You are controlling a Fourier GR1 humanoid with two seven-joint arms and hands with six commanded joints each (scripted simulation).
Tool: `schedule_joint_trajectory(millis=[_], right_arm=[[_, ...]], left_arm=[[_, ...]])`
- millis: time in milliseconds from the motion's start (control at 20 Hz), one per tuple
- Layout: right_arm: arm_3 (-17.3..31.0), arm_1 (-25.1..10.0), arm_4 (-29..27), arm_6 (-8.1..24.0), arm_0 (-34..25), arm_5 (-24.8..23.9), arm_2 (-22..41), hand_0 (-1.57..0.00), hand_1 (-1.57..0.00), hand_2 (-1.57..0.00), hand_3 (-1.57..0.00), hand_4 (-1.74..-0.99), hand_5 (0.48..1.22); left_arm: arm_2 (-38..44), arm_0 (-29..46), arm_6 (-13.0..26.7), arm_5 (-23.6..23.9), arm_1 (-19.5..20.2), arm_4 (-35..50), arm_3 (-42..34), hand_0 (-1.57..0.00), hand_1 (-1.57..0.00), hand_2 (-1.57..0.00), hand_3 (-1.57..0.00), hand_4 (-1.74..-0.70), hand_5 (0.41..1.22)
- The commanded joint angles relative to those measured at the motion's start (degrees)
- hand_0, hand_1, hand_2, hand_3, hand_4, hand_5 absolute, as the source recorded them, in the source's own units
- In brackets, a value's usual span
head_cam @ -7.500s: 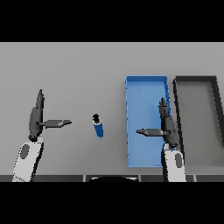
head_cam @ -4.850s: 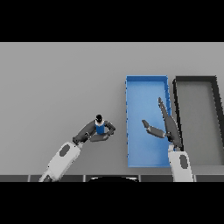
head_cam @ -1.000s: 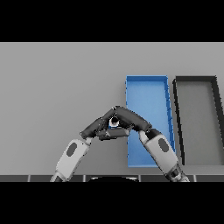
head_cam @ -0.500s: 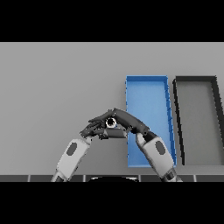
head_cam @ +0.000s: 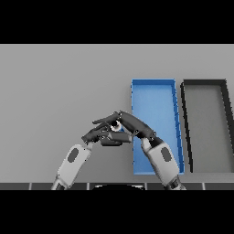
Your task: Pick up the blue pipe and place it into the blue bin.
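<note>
Both hands meet over the table just left of the blue bin [head_cam: 155, 98]. The left hand [head_cam: 98, 135] reaches up and to the right from its forearm, fingers curled round the blue pipe [head_cam: 117, 126], of which only a pale end shows between the two hands. The right hand [head_cam: 135, 125] stretches leftward across the bin's left wall, its fingers laid over the pipe; whether they grip it or only rest on it I cannot tell. A dark bin [head_cam: 224, 114] lies beyond the blue one, farther right.
</note>
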Motion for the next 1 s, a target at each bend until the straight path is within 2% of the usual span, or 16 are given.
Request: schedule_joint_trajectory(millis=[0,100,150,300,400,450,550,650,750,850,950], right_arm=[[0.20,0.74,1.05,-0.57,0.06,-0.23,0.35,-1.57,-1.57,-1.57,-1.57,-1.499,1.218],[0.04,1.45,2.43,0.44,-0.06,-0.11,0.31,-1.57,-1.57,-1.57,-1.57,-1.499,1.219],[-0.07,1.99,2.40,0.32,0.18,0.23,0.22,-1.57,-1.57,-1.57,-1.57,-1.499,1.220],[-0.69,2.71,2.28,-0.20,1.03,0.97,-0.85,-1.57,-1.57,-1.57,-1.57,-1.498,1.220],[-1.21,4.02,0.71,2.18,-0.72,0.69,-2.70,-1.57,-1.57,-1.57,-1.57,-1.497,1.221],[-1.37,4.53,-0.59,3.59,-1.27,1.06,-3.58,-1.57,-1.57,-1.57,-1.57,-1.496,1.221],[-1.72,5.48,-4.08,8.12,-4.30,1.27,-6.45,-1.57,-1.57,-1.57,-1.57,-1.495,1.221],[-3.39,6.48,-8.96,12.44,-7.40,-0.75,-9.58,-1.57,-1.57,-1.57,-1.57,-1.494,1.221],[-4.42,6.04,-12.59,14.13,-11.98,-2.57,-12.93,-1.57,-1.57,-1.57,-1.57,-1.495,1.221],[-1.88,2.79,-16.95,14.57,-17.77,-5.91,-16.12,-1.57,-1.57,-1.57,-1.57,-1.496,1.221],[-1.58,0.75,-17.86,14.03,-22.89,-9.11,-20.46,-1.57,-1.57,-1.57,-1.57,-1.497,1.221]], left_arm=[[0.24,-0.27,1.46,0.16,-0.13,-0.06,0.66,-0.16,-0.15,-0.14,-0.11,-1.01,0.785],[0.18,-0.04,0.05,0.75,-0.39,-0.61,1.49,-0.10,-0.09,-0.09,-0.07,-0.98,0.682],[0.46,0.25,1.64,0.67,-0.73,0.25,1.27,-0.08,-0.07,-0.07,-0.06,-0.97,0.642],[0.27,1.46,2.35,1.53,-0.97,0.23,0.90,-0.04,-0.04,-0.04,-0.03,-0.97,0.557],[0.76,0.73,4.25,1.83,-1.01,0.99,0.76,-0.03,-0.02,-0.02,-0.02,-0.97,0.531],[0.26,1.17,3.36,2.19,-0.81,0.24,0.98,-0.02,-0.02,-0.02,-0.01,-0.97,0.519],[0.04,0.95,3.78,2.62,-0.67,-0.35,1.78,-0.01,-0.01,-0.01,-0.01,-0.97,0.501],[-0.05,0.73,4.59,2.58,-0.92,0.00,1.56,-0.01,-0.01,-0.01,-0.01,-0.97,0.489],[-0.30,0.84,5.46,2.71,-0.90,-0.26,1.23,0.00,0.00,0.00,0.00,-0.97,0.479],[-0.25,1.10,5.51,2.75,-0.84,-0.10,0.64,0.00,0.00,0.00,0.00,-0.96,0.475],[0.45,0.63,4.83,2.27,0.09,0.16,0.91,0.00,0.00,0.00,0.00,-0.95,0.473]])
